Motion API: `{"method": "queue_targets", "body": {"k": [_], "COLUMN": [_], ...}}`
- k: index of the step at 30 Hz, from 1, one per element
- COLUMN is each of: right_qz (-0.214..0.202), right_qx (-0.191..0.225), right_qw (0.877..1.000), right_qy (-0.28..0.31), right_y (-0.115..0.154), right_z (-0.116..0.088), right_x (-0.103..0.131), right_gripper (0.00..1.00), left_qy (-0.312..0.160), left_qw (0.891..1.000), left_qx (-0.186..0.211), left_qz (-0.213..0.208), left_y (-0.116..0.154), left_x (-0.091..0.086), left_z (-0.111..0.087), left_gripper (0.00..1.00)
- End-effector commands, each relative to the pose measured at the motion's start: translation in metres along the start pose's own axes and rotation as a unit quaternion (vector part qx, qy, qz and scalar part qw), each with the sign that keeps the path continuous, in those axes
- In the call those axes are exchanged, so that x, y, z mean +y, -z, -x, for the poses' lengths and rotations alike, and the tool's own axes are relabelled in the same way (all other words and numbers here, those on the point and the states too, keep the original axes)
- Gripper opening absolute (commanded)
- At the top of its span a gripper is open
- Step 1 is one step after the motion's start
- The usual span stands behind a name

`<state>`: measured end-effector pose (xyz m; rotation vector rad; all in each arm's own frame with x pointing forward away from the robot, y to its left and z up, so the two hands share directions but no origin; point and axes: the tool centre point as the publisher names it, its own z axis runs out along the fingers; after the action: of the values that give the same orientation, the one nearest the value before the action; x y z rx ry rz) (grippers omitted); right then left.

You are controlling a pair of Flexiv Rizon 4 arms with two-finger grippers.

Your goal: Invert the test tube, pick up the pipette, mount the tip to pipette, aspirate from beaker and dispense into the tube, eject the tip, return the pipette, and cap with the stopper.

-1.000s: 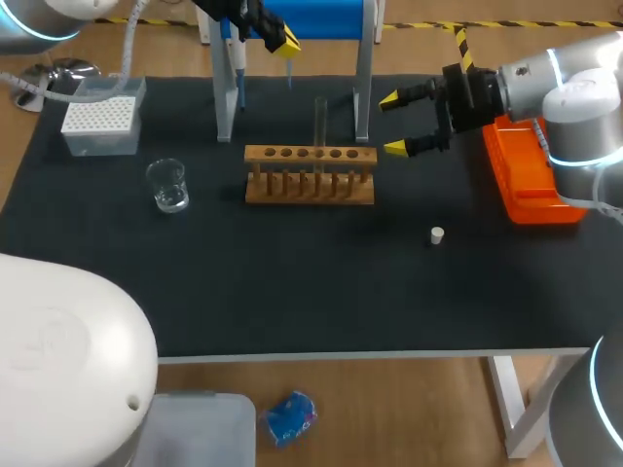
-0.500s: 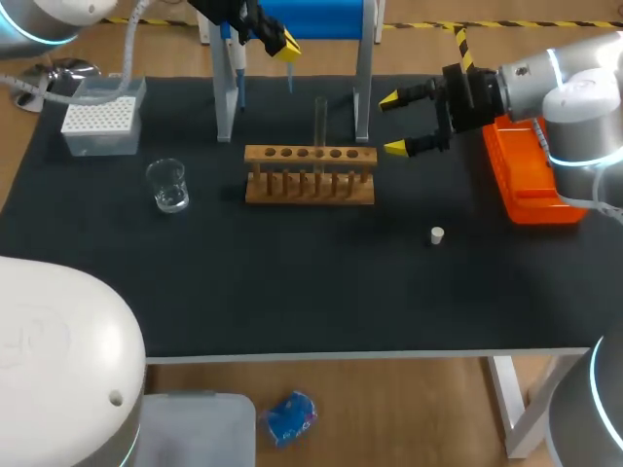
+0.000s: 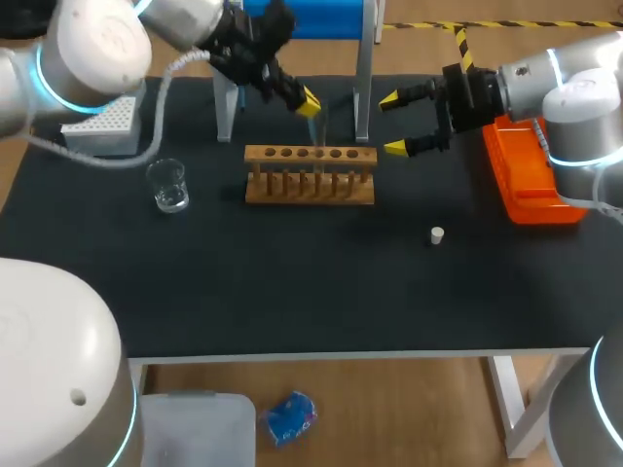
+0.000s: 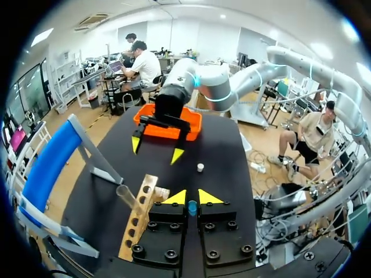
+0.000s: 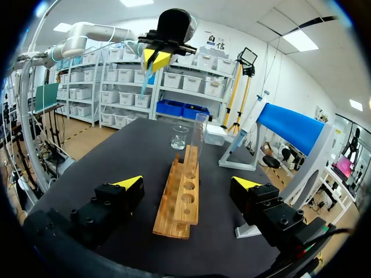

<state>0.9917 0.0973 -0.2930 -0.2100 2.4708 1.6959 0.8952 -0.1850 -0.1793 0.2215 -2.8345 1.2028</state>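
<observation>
A clear test tube stands upright in the wooden rack. My left gripper hovers just above and left of the tube's mouth, shut on a loose pipette tip, which shows as a blue bit between its fingers. In the right wrist view the tip hangs below the left gripper, over the far end of the rack. My right gripper stands open and empty at the rack's right end. The beaker is left of the rack. The white stopper lies at the front right.
The pipette stand with its blue top rises behind the rack. A white tip box sits at the back left, partly behind my left arm. An orange tray lies at the right edge, under my right arm.
My left arm has swung from the pipette stand at the back down and right, bringing the pipette tip over the test tube. The right arm has not moved.
</observation>
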Motion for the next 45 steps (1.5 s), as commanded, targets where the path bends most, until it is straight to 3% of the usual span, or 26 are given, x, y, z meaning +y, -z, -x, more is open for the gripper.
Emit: {"method": "queue_targets", "body": {"k": [1, 10, 33, 38, 42, 45], "right_qz": [-0.001, -0.001, 0.001, 0.005, 0.059, 0.077], "right_qx": [0.000, 0.000, 0.001, -0.016, -0.009, 0.002], "right_qw": [1.000, 1.000, 1.000, 1.000, 0.997, 0.995], "right_qy": [0.000, 0.000, -0.007, 0.000, -0.045, -0.060], "right_y": [0.000, 0.000, 0.004, 0.023, 0.037, 0.040], "right_z": [0.000, 0.000, -0.002, -0.022, -0.045, -0.065], "right_x": [0.000, 0.000, 0.004, 0.033, 0.051, 0.060], "right_gripper": [1.00, 1.00, 1.00, 1.00, 1.00, 1.00], "left_qy": [0.004, 0.003, -0.002, -0.002, -0.002, -0.002], "left_qw": [1.000, 1.000, 1.000, 1.000, 1.000, 1.000], "left_qx": [-0.001, 0.012, -0.001, -0.001, -0.001, -0.001], "left_qz": [-0.016, 0.006, 0.022, 0.022, 0.022, 0.022], "left_y": [-0.020, -0.045, -0.040, -0.040, -0.040, -0.040], "left_x": [0.008, 0.017, 0.016, 0.016, 0.016, 0.016], "left_z": [-0.008, -0.020, -0.021, -0.021, -0.021, -0.021], "left_gripper": [0.00, 0.00, 0.00, 0.00, 0.00, 0.00]}}
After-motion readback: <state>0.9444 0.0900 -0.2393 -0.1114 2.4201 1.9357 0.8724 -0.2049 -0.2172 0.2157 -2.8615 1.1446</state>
